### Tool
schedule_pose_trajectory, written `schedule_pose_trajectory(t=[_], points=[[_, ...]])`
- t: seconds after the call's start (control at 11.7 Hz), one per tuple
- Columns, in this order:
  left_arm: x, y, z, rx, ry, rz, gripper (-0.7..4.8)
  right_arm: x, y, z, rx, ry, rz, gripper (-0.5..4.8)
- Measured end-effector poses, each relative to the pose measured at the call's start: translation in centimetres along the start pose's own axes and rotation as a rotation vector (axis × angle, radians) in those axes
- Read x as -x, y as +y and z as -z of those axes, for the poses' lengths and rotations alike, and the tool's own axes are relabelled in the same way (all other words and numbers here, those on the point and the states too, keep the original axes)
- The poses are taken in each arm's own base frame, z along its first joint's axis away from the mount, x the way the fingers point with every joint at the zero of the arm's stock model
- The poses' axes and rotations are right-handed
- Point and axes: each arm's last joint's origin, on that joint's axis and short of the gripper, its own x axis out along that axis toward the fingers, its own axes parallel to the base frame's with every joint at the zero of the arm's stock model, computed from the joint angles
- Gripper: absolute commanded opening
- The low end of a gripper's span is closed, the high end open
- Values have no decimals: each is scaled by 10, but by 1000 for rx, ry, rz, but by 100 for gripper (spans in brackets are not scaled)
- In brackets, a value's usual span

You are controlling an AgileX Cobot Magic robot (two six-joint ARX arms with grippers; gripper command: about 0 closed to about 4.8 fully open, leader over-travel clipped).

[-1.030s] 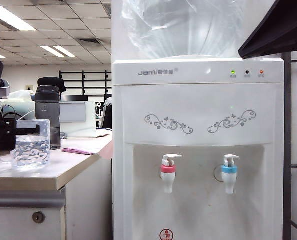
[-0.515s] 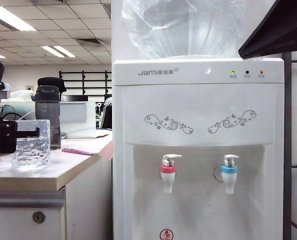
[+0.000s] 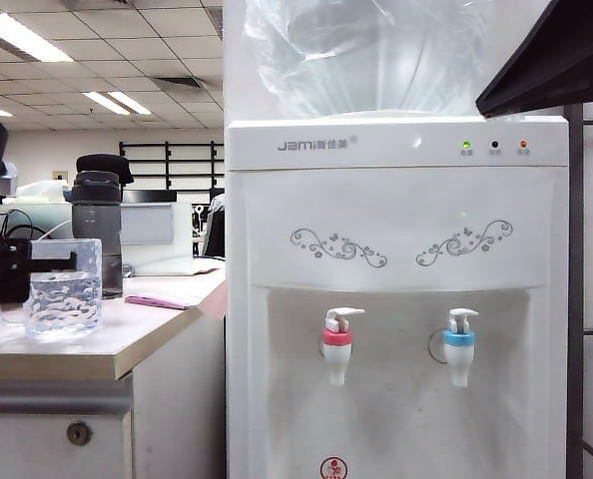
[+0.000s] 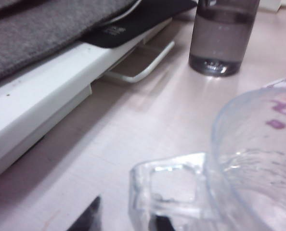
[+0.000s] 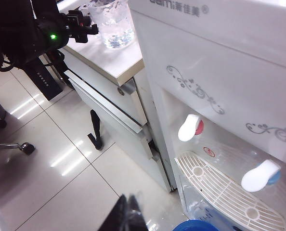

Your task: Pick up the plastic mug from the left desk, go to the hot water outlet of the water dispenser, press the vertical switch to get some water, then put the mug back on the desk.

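Dimpled clear plastic mug (image 3: 65, 287) on the smooth beige surface (image 3: 127, 334).
Left hand (image 3: 22, 267) sits parted around its loop handle (image 4: 172, 187); right hand (image 5: 126, 214), pinched closed and empty, hangs above glossy floor tiles (image 5: 42, 178).

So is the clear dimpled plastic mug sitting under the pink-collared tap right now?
No, the clear dimpled plastic mug stands on the beige desk, beside the left pincer.

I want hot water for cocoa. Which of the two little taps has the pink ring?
The hot water outlet, nearer the left desk, wears the pink-red collar. The other tap, farther from the desk, has a blue one.
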Motion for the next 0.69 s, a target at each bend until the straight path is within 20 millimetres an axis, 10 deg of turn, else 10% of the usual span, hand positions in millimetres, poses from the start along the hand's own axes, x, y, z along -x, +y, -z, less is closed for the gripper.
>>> schedule_pose_trajectory(t=[0.69], points=[[22, 2, 13, 6, -27, 25, 133, 0, 0, 0, 0, 0, 0, -6]])
